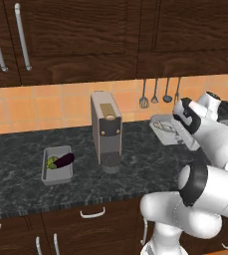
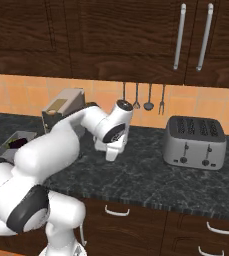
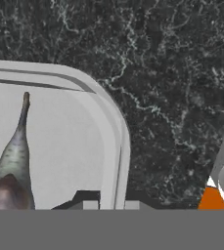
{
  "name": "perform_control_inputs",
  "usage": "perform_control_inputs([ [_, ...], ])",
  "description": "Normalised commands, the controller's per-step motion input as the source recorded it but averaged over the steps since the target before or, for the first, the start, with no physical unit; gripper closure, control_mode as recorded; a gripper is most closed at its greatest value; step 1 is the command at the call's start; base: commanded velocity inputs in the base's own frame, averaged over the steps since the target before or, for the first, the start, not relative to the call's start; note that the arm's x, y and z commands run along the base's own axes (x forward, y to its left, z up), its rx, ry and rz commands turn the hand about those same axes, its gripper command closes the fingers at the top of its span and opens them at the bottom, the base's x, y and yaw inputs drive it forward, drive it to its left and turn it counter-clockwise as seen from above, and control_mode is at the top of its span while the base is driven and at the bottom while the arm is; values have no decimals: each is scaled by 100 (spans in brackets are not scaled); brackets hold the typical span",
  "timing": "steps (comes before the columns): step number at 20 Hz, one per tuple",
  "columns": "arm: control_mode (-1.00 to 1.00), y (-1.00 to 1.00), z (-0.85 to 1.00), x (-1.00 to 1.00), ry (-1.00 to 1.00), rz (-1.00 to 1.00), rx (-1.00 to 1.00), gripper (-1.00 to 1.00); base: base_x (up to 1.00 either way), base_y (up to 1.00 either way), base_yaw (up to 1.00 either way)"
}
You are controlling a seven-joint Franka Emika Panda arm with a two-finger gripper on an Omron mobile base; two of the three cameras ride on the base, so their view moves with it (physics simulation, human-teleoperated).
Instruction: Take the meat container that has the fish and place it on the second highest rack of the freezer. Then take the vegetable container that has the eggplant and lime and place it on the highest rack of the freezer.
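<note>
You see the fish (image 3: 13, 161) cut off at the hand view's bottom edge; part of its tray (image 1: 165, 130) shows plainly; fingers (image 3: 89, 205) barely show.

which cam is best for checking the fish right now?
Hand view: the fish lies close up in its grey tray, tail and body clear, with the hand shut on the tray rim. Left base view shows the tray with the fish in it, small and far off. In the right base view the arm covers that spot.
</note>
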Motion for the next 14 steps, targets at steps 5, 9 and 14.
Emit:
perform_control_inputs([
  [5, -100, 55, 25, -94, -5, -12, 0, 100, 0, 0, 0],
  [9, -100, 64, 55, -82, 0, -1, -2, 100, 0, 0, 0],
  [14, -100, 50, 65, -83, 0, 0, -3, 100, 0, 0, 0],
])
